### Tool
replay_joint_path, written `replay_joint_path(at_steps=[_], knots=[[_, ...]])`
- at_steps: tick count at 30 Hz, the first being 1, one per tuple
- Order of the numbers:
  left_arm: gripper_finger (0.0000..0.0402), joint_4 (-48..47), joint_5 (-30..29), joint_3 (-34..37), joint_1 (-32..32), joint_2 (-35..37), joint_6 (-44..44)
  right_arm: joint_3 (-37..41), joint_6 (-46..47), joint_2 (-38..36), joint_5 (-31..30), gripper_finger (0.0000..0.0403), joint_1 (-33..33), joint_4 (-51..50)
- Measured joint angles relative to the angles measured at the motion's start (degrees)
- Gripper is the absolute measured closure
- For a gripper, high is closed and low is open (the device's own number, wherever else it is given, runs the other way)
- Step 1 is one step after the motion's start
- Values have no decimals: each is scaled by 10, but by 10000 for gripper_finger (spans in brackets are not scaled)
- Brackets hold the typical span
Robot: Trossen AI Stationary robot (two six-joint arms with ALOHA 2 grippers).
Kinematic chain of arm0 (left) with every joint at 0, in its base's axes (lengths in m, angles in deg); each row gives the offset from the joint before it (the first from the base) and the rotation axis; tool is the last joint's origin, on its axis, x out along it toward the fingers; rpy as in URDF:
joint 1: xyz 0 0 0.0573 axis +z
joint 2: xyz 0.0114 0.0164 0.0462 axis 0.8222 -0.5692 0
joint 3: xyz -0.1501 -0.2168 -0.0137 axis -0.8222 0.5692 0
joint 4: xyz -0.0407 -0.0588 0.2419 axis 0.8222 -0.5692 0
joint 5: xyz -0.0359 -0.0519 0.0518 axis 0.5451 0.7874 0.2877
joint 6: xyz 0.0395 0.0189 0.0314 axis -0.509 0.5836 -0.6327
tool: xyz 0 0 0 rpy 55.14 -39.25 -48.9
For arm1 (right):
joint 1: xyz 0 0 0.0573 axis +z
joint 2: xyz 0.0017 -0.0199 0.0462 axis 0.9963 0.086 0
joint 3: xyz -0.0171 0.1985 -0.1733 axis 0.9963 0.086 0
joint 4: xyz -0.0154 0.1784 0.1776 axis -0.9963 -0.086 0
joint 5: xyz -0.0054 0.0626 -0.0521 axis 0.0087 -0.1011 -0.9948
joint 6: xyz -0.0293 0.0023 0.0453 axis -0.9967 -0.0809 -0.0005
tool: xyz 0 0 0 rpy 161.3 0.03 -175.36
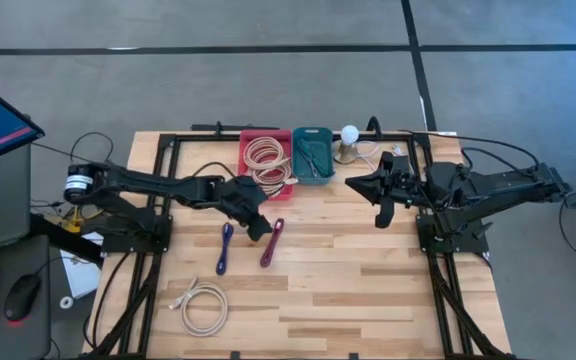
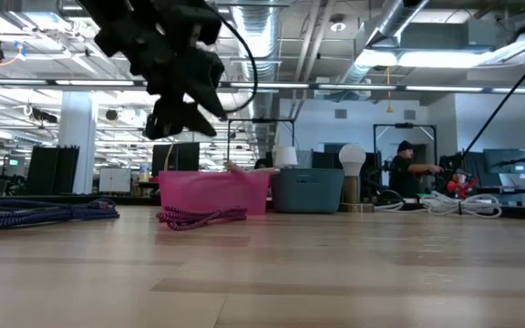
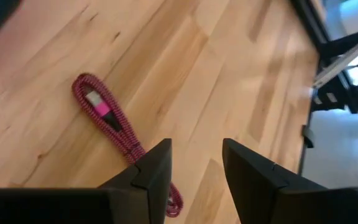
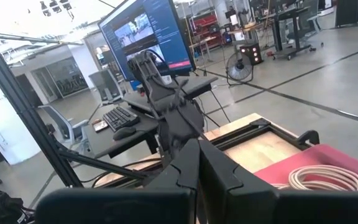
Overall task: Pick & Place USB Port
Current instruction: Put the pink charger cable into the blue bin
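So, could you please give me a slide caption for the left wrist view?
Left gripper open above the wooden table, with the coiled pink USB cable lying flat just below it.

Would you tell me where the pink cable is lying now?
In the high view, the pink cable lies on the table left of centre, beside the blue cable, just below the left end effector.

Wooden table (image 1: pixel 368 280) carries 3 coiled cables, 2 bins, a bulb

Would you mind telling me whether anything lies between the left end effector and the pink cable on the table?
Nothing visible does. The left end effector hangs open just above the pink cable, which lies free on bare wood.
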Motion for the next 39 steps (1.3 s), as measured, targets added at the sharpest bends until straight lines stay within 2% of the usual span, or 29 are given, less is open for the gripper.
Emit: replay_joint_path(at_steps=[7, 20, 39], knots=[[260, 5, 0, 0, 0, -47, 34, 0, 0, 0, 0, 403, 0, 0], [260, 19, -18, 0, 0, -115, 35, 0, 1, 0, 0, 403, 0, 1], [258, 81, -13, -2, 1, -204, 75, 0, 1, 0, 0, 403, 0, 1]])
